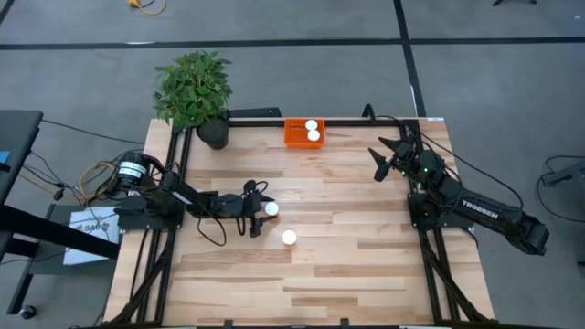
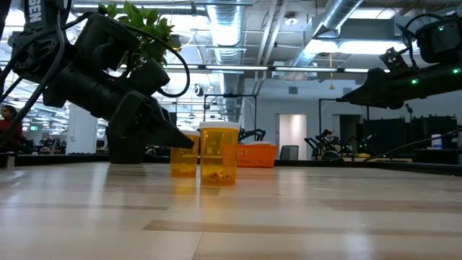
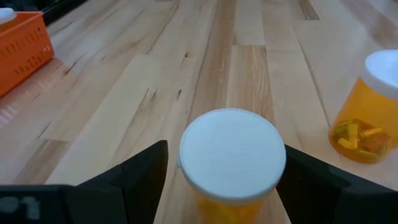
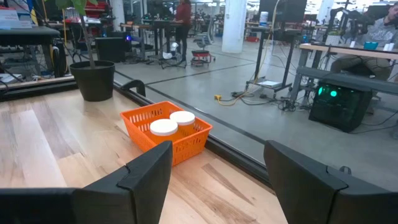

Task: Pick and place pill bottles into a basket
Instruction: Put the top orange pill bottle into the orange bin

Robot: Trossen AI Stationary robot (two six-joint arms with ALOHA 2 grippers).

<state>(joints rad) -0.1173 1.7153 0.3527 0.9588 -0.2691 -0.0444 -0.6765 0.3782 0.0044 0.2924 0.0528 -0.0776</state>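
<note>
A pill bottle [image 1: 271, 208] with a white cap and orange body stands upright on the wooden table, left of centre. My left gripper [image 1: 260, 211] is low at the table and open, with one finger on either side of this bottle [image 3: 231, 152]; I see no hold. A second bottle [image 1: 289, 238] stands upright a little nearer and to the right, and also shows in the left wrist view [image 3: 367, 106]. The orange basket [image 1: 297, 139] sits at the far edge with two white-capped bottles [image 4: 174, 122] in it. My right gripper [image 1: 382, 155] is open, empty and raised at the far right.
A potted plant [image 1: 212, 134] in a dark pot stands at the far left corner, left of the basket. A black rail [image 1: 366, 121] runs along the table's far edge. Bare wood lies between the two free bottles and the basket.
</note>
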